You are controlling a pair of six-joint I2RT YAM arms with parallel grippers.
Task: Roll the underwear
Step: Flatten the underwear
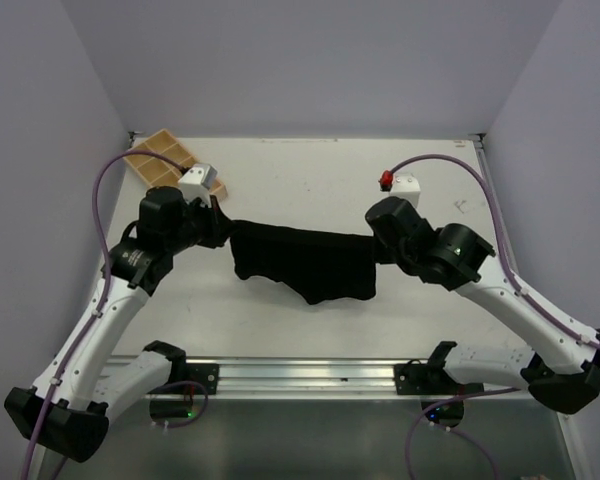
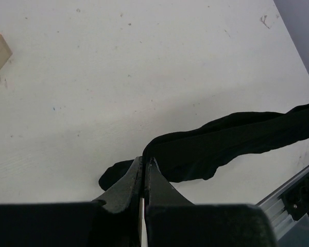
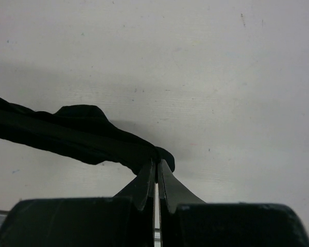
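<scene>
Left gripper (image 2: 144, 163) clenched on the left corner of the underwear (image 1: 305, 262): jaws pressed together, black fabric pinched between the tips, a small tuft bulging out just beside them. Right gripper (image 3: 157, 165) likewise clamped on the right corner, with cloth bunched at its tips. The underwear spans between the two grippers across the middle of the bench (image 1: 310, 170). Its far edge is drawn into a nearly straight line and its near part hangs in a rounded lobe toward the rail (image 1: 310, 378). Wrist views show a shadow on the bench beside the cloth; cannot tell whether the lower edge touches the surface. Far left, behind the left arm: tan wooden grid tray (image 1: 163, 160). On the right gripper's wrist: small white camera (image 1: 400, 183) with a red cable plug. Purple cables (image 1: 97, 200) run along both arms.
</scene>
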